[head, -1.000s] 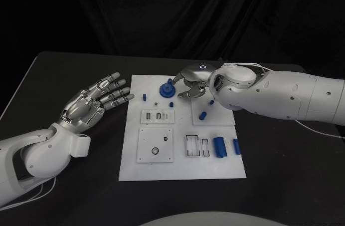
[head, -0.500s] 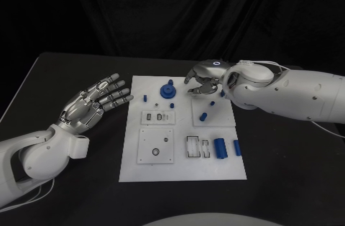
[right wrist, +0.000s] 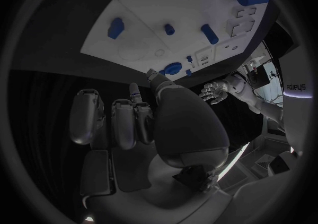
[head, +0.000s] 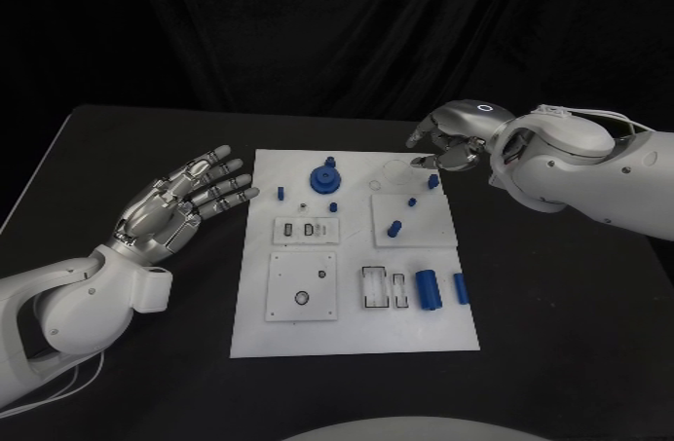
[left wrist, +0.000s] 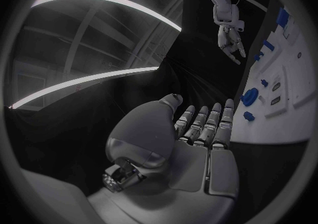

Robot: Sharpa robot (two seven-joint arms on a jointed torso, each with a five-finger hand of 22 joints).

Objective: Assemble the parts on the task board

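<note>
The white task board (head: 358,334) lies mid-table with blue parts on it. A blue gear (head: 326,178) with a peg on top stands near the far edge. Two blue cylinders (head: 429,287) lie at the near right, and a short piece (head: 394,229) rests on a raised white plate. My right hand (head: 447,144) hovers at the board's far right corner, fingers loosely bent and apart, nothing visibly in them; a small blue piece (head: 431,180) lies just below it. My left hand (head: 183,198) is left of the board, spread flat, holding nothing. The right wrist view shows the gear (right wrist: 172,68) beyond the right hand (right wrist: 152,123).
Small blue pegs (head: 304,205) dot the board's far left part. White blocks with slots (head: 305,229) and holes (head: 302,283) sit on the board's left half. Black table surrounds the board (left wrist: 291,75) on all sides.
My right hand has moved away from the gear, rightward to the board's far right corner. The gear stays where it stood. My left hand has not moved.
</note>
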